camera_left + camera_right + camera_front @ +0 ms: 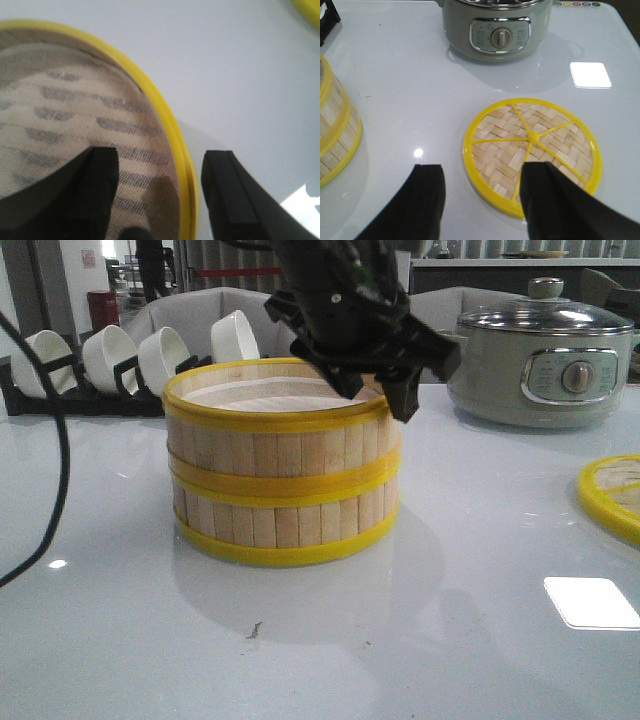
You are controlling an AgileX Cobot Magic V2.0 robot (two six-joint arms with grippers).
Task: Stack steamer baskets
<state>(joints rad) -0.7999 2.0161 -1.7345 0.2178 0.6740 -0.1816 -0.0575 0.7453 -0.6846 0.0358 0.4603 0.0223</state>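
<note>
Two steamer baskets stand stacked at the middle of the table, the upper one (280, 445) on the lower one (285, 525). My left gripper (385, 390) hangs over the upper basket's right rim (172, 130). It is open, with one finger (100, 170) inside above the mesh-lined floor (60, 110) and the other finger (225, 180) outside; the jaws do not touch the rim. My right gripper (482, 175) is open and empty, high over the table at the near edge of the woven lid (532, 150). The stack's side (332, 135) shows in the right wrist view.
The grey-green electric pot (545, 365) stands at the back right. The yellow-rimmed lid (612, 495) lies flat at the right edge. A black rack of white bowls (130, 355) stands at the back left. A black cable (55, 470) hangs at the left.
</note>
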